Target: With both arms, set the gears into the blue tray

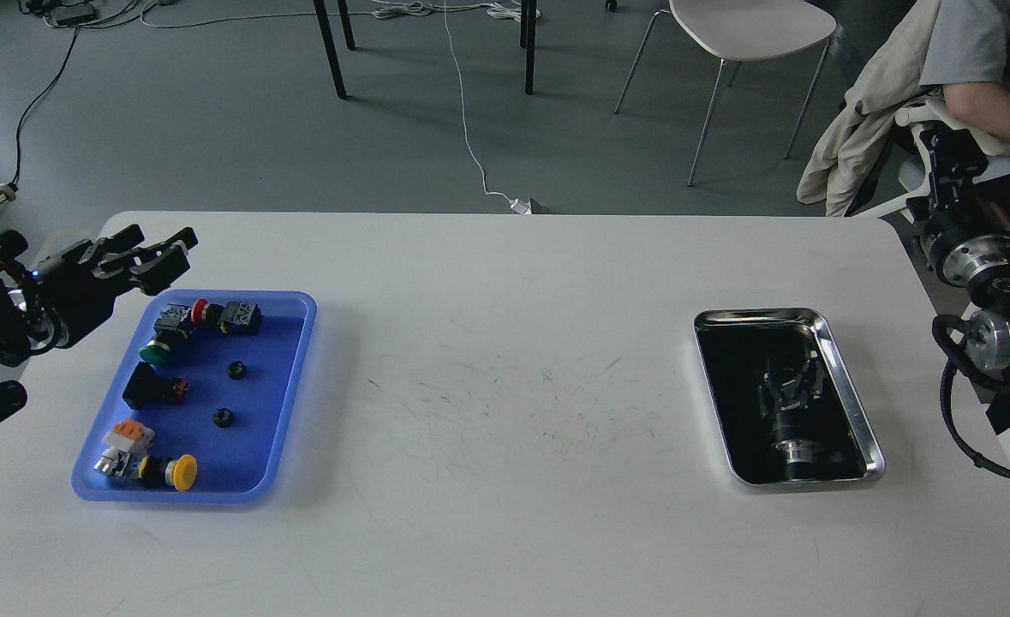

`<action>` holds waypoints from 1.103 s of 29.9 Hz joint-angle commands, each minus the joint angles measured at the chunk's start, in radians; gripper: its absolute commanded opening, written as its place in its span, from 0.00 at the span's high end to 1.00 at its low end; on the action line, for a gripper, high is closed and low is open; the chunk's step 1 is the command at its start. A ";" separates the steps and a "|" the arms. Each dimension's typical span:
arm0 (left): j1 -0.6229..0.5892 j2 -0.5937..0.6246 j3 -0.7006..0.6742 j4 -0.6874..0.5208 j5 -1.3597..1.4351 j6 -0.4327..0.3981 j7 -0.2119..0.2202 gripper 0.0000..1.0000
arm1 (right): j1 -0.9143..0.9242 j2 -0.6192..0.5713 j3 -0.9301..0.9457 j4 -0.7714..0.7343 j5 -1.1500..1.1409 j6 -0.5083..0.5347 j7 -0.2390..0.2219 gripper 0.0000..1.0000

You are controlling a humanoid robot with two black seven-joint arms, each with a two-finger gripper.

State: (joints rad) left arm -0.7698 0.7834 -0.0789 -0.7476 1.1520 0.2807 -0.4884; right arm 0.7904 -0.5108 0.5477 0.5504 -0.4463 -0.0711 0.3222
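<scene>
Two tiny black toothed gears already sit in the flat blue plastic tray [286, 390]: upper gear [235, 370] and lower gear [223, 417], both on the tray's bare middle floor, apart from each other and from the push-button switches along its left side and far end (green-capped [155, 352], red-capped [199, 312], yellow-capped [181, 472]).

My left gripper [160, 254] hangs just past the tray's far-left corner, fingers [181, 238] slightly spread, nothing between them. It points right and away from me; both gears lie toward me and a bit right of it.

My right arm [980, 334] is parked off the counter's right edge. Joints, cable and gripper show there; I can't pick out the gap between its fingers, so no call on their state.

The shiny steel tray with dark interior [851, 403] sits on the white counter [505, 411] near the right arm, well apart from the blue one. There's a dark shape with a silver ring in it, which looks to me like a reflection rather than parts. Can't confirm any gear left in it.

No loose gears visible on the bare counter. My read: task is at or near the end. If a gear remains in the steel tray, the right arm is the nearer one, and it would have to carry leftward across the counter.
</scene>
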 commanded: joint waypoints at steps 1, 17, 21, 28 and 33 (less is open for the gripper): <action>-0.020 0.002 -0.012 0.002 -0.066 0.000 0.000 0.01 | 0.003 -0.003 0.001 0.002 0.004 0.005 0.000 0.04; -0.126 -0.173 -0.140 0.223 -0.534 -0.301 0.000 0.01 | 0.001 -0.043 0.046 0.140 0.031 0.027 -0.032 0.02; -0.144 -0.223 -0.174 0.235 -0.753 -0.394 0.000 0.01 | 0.012 -0.020 0.060 0.181 0.145 0.028 -0.040 0.02; -0.164 -0.294 -0.300 0.234 -0.972 -0.457 0.000 0.01 | 0.009 0.008 0.080 0.253 0.317 0.028 -0.057 0.01; -0.175 -0.326 -0.358 0.240 -0.982 -0.474 0.000 0.01 | 0.009 0.040 0.086 0.253 0.368 0.016 -0.051 0.01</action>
State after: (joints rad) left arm -0.9365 0.4733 -0.4164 -0.5096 0.1763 -0.1845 -0.4885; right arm 0.7994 -0.4827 0.6307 0.8015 -0.1008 -0.0490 0.2681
